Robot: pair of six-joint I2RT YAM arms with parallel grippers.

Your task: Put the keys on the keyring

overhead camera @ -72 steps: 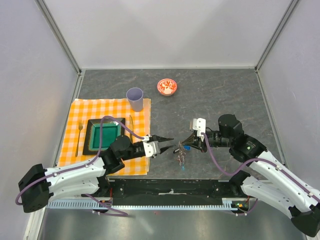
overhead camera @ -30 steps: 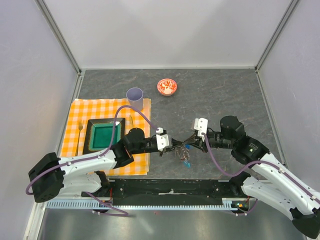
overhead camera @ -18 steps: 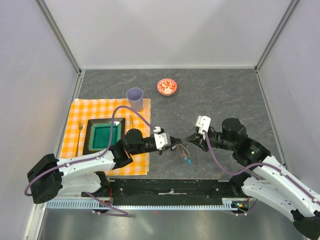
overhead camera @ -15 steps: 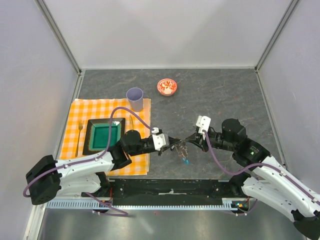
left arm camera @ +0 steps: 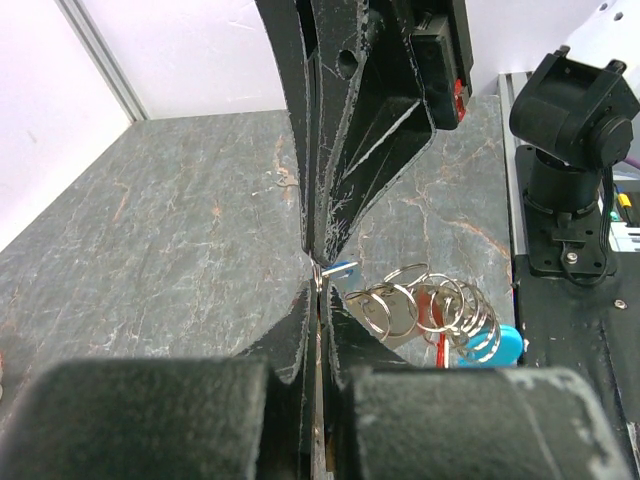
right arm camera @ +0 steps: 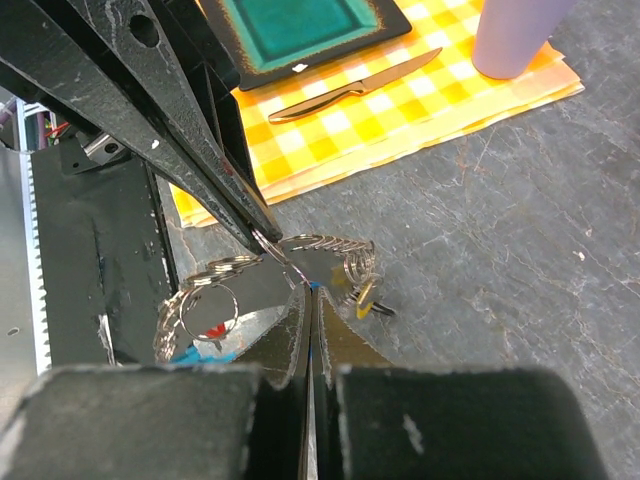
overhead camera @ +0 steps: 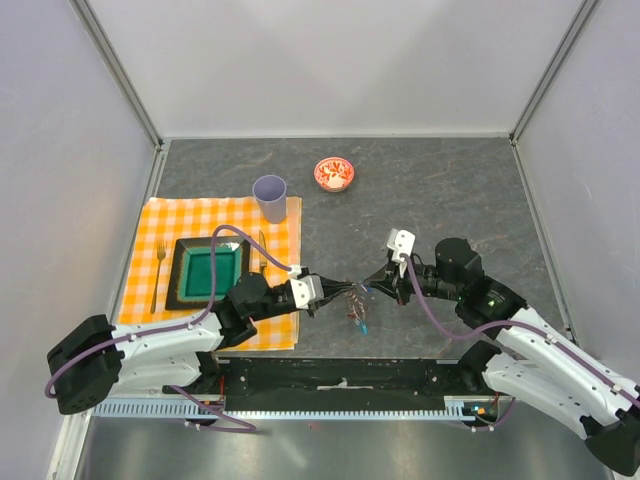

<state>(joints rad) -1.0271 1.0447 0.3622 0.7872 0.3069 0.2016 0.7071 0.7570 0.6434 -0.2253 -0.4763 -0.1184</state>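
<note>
The keyring [overhead camera: 356,303] is a chain of thin metal rings hanging well above the table between both fingertips, its blue fob [overhead camera: 363,326] lowest. My left gripper [overhead camera: 345,290] is shut on one ring [left arm camera: 318,275]. My right gripper [overhead camera: 368,287] meets it tip to tip, shut on a small blue-headed key [left arm camera: 342,268]. In the left wrist view the rings [left arm camera: 430,305] fan out to the right over a red key [left arm camera: 440,348] and the fob [left arm camera: 500,345]. In the right wrist view my right gripper [right arm camera: 308,288] is shut, the rings [right arm camera: 330,243] curve to a yellow key [right arm camera: 368,297], and a red tag [right arm camera: 210,328] hangs lower left.
A yellow checked cloth [overhead camera: 150,225] at the left carries a green plate [overhead camera: 208,272], a fork [overhead camera: 160,275], a knife [overhead camera: 262,250] and a purple cup [overhead camera: 269,198]. A red-and-white small bowl [overhead camera: 333,173] stands at the back. The black base rail [overhead camera: 340,375] runs just below the grippers.
Both grippers, now shut tip to tip, have shifted slightly left. The hanging rings and blue fob moved left with them.
</note>
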